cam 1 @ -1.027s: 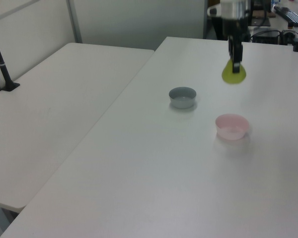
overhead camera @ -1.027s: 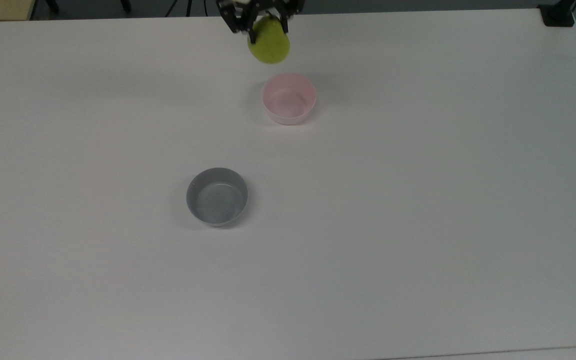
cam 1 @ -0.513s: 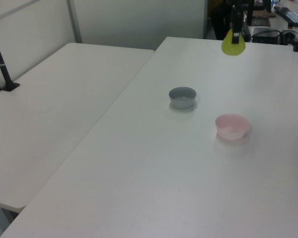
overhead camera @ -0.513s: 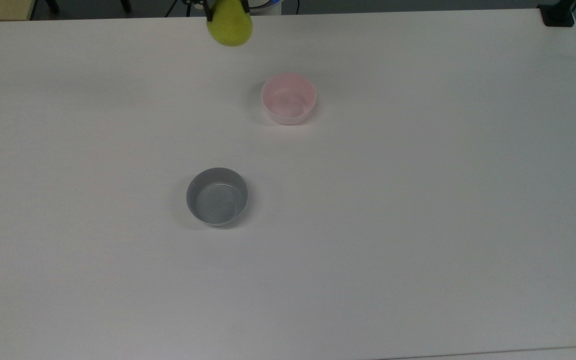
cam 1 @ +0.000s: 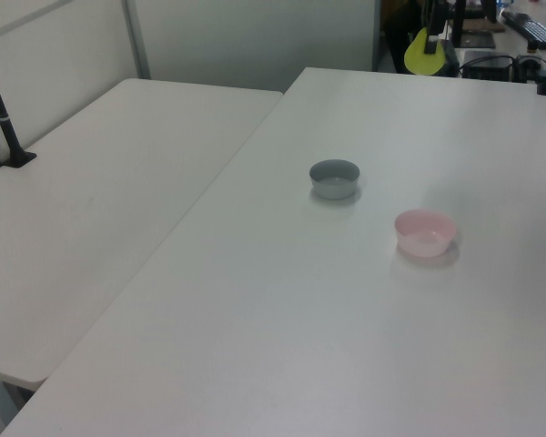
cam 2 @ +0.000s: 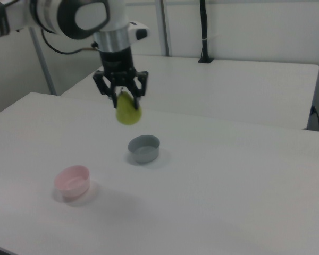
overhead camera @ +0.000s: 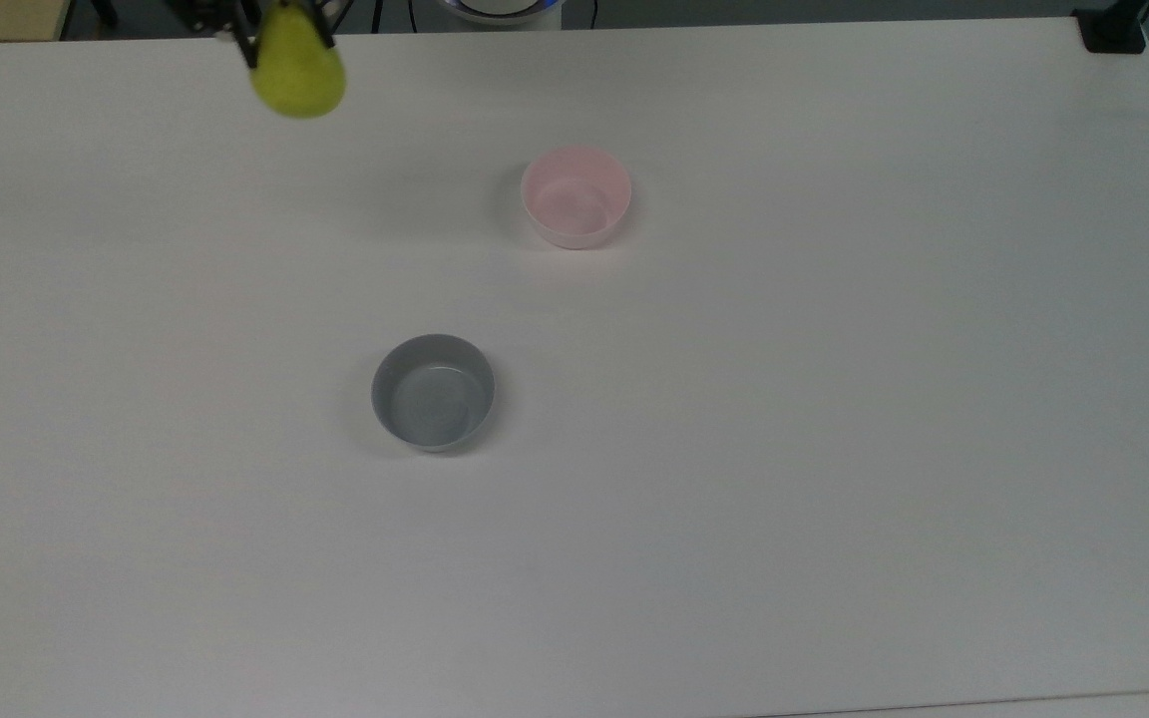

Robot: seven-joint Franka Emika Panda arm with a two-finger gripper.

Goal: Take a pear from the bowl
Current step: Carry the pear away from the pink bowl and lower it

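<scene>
In the top view, the pear [overhead camera: 298, 70] hangs at the far left, well apart from the empty pink bowl [overhead camera: 575, 196]. In the right view, the gripper [cam 2: 120, 93] pinches the pear's top above the grey bowl [cam 2: 144, 147].

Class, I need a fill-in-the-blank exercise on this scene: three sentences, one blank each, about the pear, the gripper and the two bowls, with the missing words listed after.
1. The gripper holds the pear by its narrow ____ end.
2. The pear hangs in the air, so the pink bowl is ____.
3. The other bowl on the table is ____ in colour.

Missing words: top; empty; grey
</scene>
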